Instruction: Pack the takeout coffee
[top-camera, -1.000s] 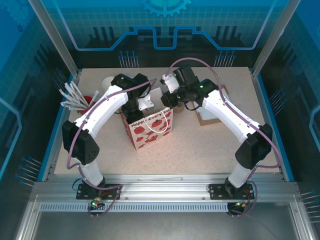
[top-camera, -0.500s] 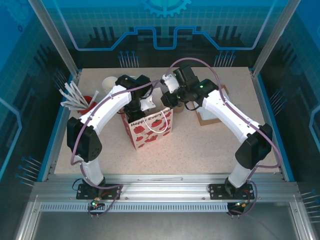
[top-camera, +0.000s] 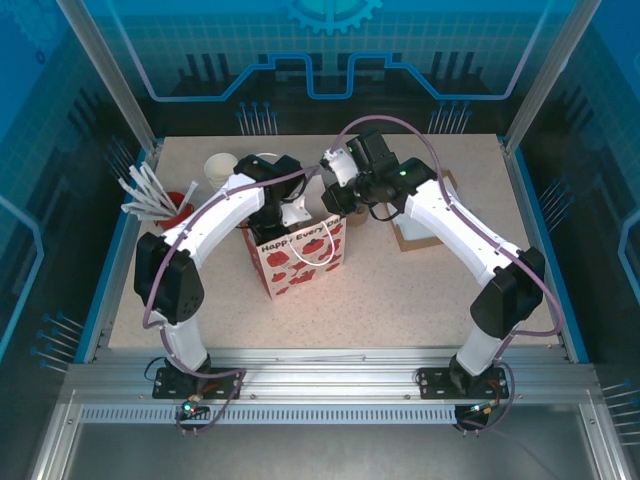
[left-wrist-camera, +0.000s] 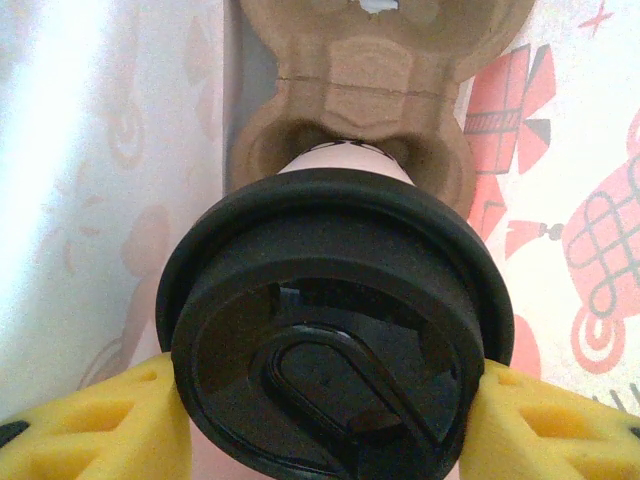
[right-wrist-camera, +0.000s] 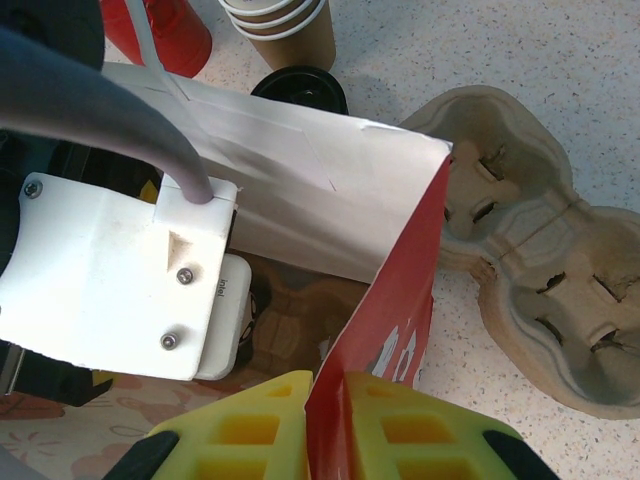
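One takeout coffee sits clamped between the left gripper's yellow pads, down inside the single paper bag over one carrier tray, while the right gripper pinches the bag's red wall, both arms arching inward above it, a second carrier lying outside.

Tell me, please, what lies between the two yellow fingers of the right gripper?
The top edge of the red-and-white paper bag lies there, pinched by the right gripper. The right wrist view shows it.
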